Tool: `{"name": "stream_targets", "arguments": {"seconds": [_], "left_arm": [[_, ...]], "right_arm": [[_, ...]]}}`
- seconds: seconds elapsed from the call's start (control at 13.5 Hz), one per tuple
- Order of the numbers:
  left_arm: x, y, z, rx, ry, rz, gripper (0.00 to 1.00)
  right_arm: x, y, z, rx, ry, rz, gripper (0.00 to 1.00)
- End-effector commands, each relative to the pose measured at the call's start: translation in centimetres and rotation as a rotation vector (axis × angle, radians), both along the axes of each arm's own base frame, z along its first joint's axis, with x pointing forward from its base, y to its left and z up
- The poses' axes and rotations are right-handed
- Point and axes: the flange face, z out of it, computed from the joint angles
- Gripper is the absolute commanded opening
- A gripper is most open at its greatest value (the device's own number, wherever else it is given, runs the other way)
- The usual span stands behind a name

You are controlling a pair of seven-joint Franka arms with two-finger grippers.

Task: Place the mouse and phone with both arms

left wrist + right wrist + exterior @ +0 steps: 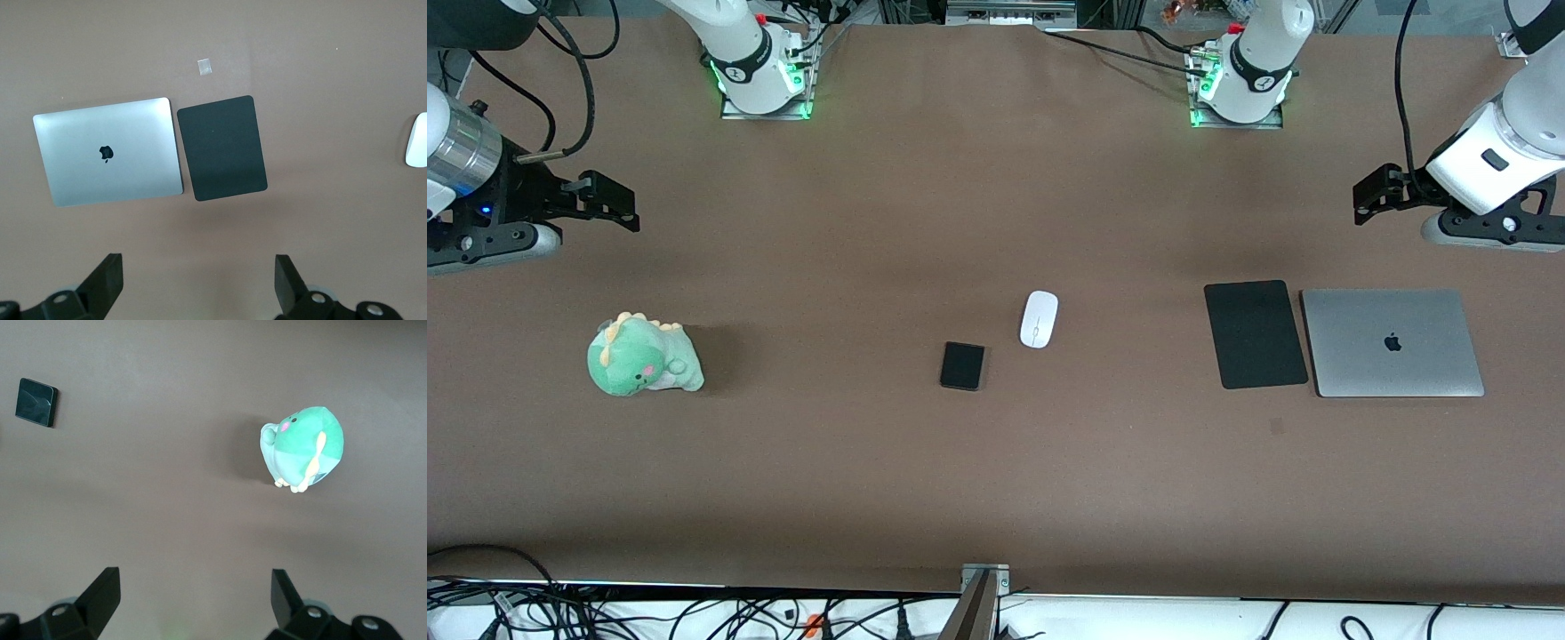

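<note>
Both claws wide open and empty, mouse and phone untouched mid-table.

Front: mouse (1039,318) and phone (962,365) lie close together, not touching, phone nearer the camera and toward the right arm's end. Left claw (1371,197) hangs at its table end, above the pad (1256,334) and laptop (1392,342); right claw (609,200) hangs at its end, plush (643,357) near. Neither has begun a reach.
Left wrist: fingers (105,279) spread, nothing held; mouse (417,140) only at frame edge, so swing toward centre, straddle its narrow width, then descend.
Right wrist: claw (193,597) spread, empty; phone (36,401) well off, plush (303,448) closer. Phone is thin, so I'd grip its short edges low. Keep arms apart at centre.
</note>
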Motion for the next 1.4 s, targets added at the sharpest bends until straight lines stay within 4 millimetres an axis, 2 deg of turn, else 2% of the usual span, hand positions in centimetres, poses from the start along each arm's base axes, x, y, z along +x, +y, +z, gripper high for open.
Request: {"name": "stream_targets", "arguments": {"seconds": [0.0,1.33], "left_arm": [[0.27,0.09,0.56,-0.024,0.009,-0.015,1.0],[0.32,0.2,0.3,-0.023,0.027,-0.012,1.0]], "right_arm": [[-0.5,-0.05,0.37,-0.01,0.002,0.02,1.0],[-0.42,-0.11,0.25,-0.011,0.005,0.024,1.0]]}}
